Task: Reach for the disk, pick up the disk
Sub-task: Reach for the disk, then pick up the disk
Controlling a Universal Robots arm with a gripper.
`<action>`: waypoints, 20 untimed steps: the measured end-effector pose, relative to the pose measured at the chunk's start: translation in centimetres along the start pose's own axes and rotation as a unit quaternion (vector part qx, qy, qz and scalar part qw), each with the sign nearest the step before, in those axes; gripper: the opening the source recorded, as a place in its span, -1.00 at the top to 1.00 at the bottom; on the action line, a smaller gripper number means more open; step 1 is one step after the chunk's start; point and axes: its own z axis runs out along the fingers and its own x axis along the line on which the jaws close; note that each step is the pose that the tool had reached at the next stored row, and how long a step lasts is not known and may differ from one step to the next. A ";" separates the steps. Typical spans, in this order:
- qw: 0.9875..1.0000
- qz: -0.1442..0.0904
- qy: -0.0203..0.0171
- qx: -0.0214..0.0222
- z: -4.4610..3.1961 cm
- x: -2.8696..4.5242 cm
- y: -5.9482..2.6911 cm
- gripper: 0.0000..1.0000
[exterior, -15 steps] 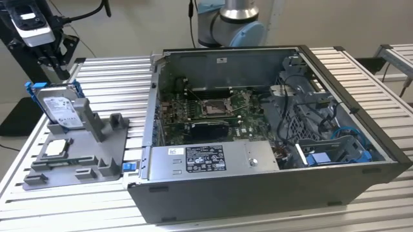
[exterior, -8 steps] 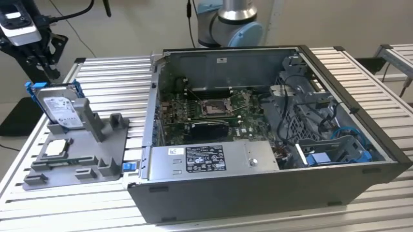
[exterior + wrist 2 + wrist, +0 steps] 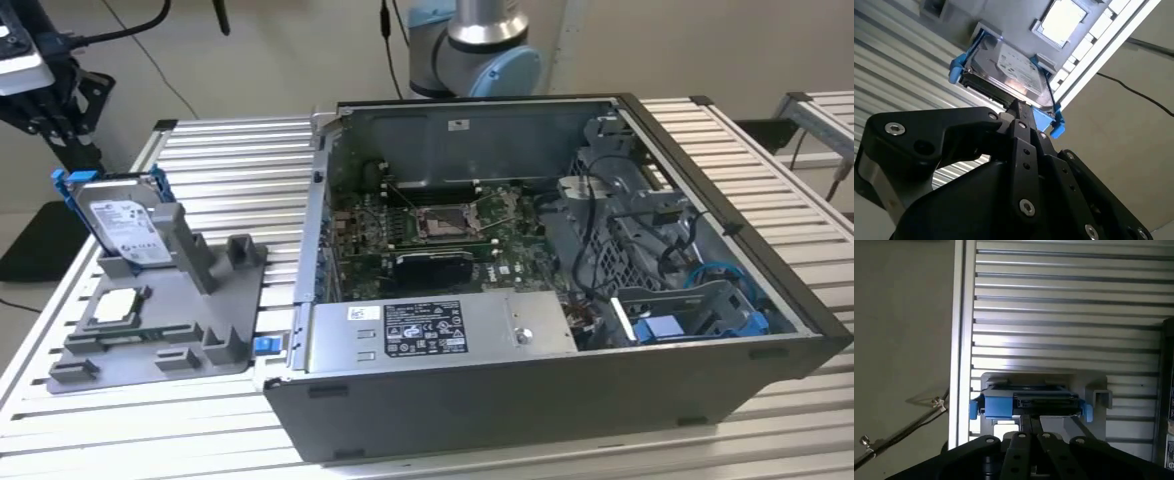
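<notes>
- Silver slatted metal worktop carries a big, open, dark computer case in the exterior view. On that view's left, a grey plastic holder holds the disk standing up on its edge. The disk is a flat silver hard drive with a white label and a blue plastic bracket around it.
- In the second wrist view, the black gripper has its fingers pressed together with nothing between them. The tips point at the disk from close by. I cannot tell if they touch it.
- In the first wrist view, the gripper sits just in front of the thin edge of the disk.
- I think the disk is stiff, a bit heavy and easy to hurt if dropped. Its smooth flat faces look best to pinch, not the bendy bracket.
</notes>
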 end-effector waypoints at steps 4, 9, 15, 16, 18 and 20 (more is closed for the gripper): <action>1.000 -0.002 0.000 0.000 0.06 1.01 0.12 1.00; 1.000 -0.009 0.000 0.000 0.16 1.41 0.36 1.00; 1.000 -0.010 0.000 0.000 0.18 1.54 0.50 1.00; 1.000 -0.010 0.000 0.000 0.18 1.55 0.50 1.00; 1.000 -0.010 0.000 0.000 0.19 1.55 0.50 1.00; 1.000 -0.011 0.000 0.000 0.19 1.56 0.50 1.00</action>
